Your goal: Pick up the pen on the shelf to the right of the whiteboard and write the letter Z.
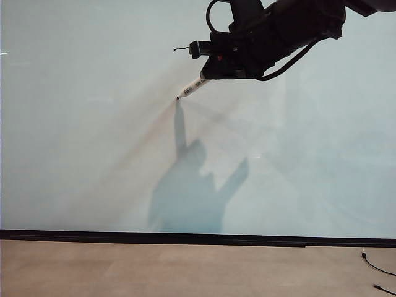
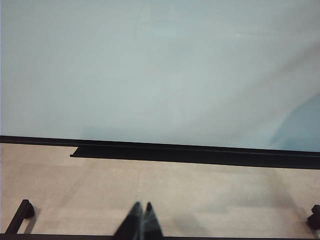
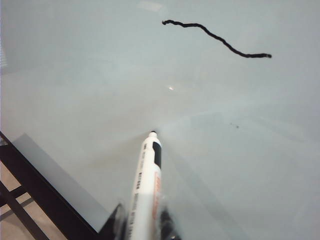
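The right gripper (image 3: pixel 141 227) clenches the pen (image 3: pixel 146 192), whose tip meets the whiteboard (image 3: pixel 75 75) ahead, below the first stroke (image 3: pixel 215 37). The left gripper (image 2: pixel 139 222) rests clenched, empty.

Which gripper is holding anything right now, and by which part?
The right gripper holds the pen by its rear barrel, tip at the whiteboard. The left gripper holds nothing.
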Motion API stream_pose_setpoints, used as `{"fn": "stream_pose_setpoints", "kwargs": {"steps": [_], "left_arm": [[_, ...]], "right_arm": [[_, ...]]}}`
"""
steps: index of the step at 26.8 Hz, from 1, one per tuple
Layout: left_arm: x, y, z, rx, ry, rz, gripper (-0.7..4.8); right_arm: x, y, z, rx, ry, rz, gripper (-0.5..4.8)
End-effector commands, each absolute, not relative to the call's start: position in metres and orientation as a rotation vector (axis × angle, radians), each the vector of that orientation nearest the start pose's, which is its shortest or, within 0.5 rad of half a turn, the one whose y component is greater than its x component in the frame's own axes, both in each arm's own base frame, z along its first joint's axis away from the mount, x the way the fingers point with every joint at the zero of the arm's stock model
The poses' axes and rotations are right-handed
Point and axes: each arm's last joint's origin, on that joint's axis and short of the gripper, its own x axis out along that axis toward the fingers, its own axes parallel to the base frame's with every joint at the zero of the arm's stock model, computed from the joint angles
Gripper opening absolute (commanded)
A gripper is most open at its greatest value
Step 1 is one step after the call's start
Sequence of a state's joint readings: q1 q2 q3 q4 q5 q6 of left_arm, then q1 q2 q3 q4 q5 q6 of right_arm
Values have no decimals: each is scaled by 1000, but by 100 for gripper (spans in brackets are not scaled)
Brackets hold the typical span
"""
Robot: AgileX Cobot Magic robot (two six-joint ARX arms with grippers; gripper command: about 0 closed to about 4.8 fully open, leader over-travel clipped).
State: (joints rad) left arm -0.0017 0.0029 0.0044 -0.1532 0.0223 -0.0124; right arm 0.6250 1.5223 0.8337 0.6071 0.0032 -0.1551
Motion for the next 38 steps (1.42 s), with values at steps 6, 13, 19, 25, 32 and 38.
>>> {"fn": "stream_pose_setpoints", "kwargs": {"steps": [6, 13, 19, 25, 32, 38], "left_arm": [[97, -1, 152, -9, 138, -24, -4], [97, -1, 152, -9, 139, -24, -5], [97, -1, 152, -9, 139, -24, -5], [97, -1, 152, -9, 139, -24, -4], [97, -1, 152, -9, 139, -24, -4], [97, -1, 152, -9, 139, -24, -4]], "right_arm": [[268, 191, 259, -164, -14, 596, -6], [266, 187, 265, -162, -21, 584, -6], [263, 181, 274, -168, -36, 570, -6], [260, 178, 278, -175, -35, 557, -6], [257, 172, 285, -181, -47, 543, -6], [254, 169, 291, -185, -63, 536, -6]]}}
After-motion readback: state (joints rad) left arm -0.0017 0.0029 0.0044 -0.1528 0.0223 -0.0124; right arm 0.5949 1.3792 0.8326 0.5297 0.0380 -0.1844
